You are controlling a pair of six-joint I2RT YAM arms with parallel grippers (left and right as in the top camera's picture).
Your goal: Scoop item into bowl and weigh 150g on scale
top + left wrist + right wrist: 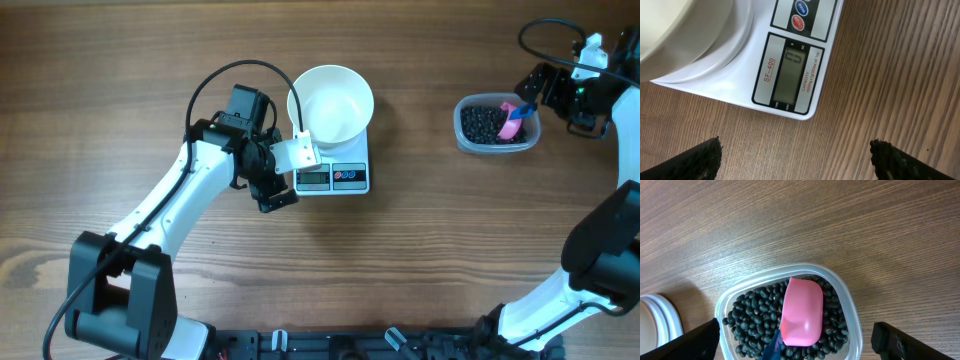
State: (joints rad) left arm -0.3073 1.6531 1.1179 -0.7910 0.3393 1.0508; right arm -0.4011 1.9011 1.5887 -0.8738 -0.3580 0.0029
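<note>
The white bowl (332, 102) stands on the white scale (335, 175), and nothing shows inside it. In the left wrist view the scale's display (790, 75) shows one digit that looks like a zero, with the bowl (670, 30) at the top left. My left gripper (278, 195) (796, 160) is open over bare wood just left of the scale. The black pellets (485, 122) (752, 315) fill a clear tub (463, 125) (850, 305), and a pink scoop (515, 115) (801, 312) with a blue handle lies on them. My right gripper (540, 90) (796, 342) hangs open above the tub, its fingers on either side of the tub.
The wooden table (420, 250) carries the scale at centre left and the tub at the far right. A black cable (215, 85) loops over the left arm beside the bowl. The right arm's base stands at the lower right (560, 300).
</note>
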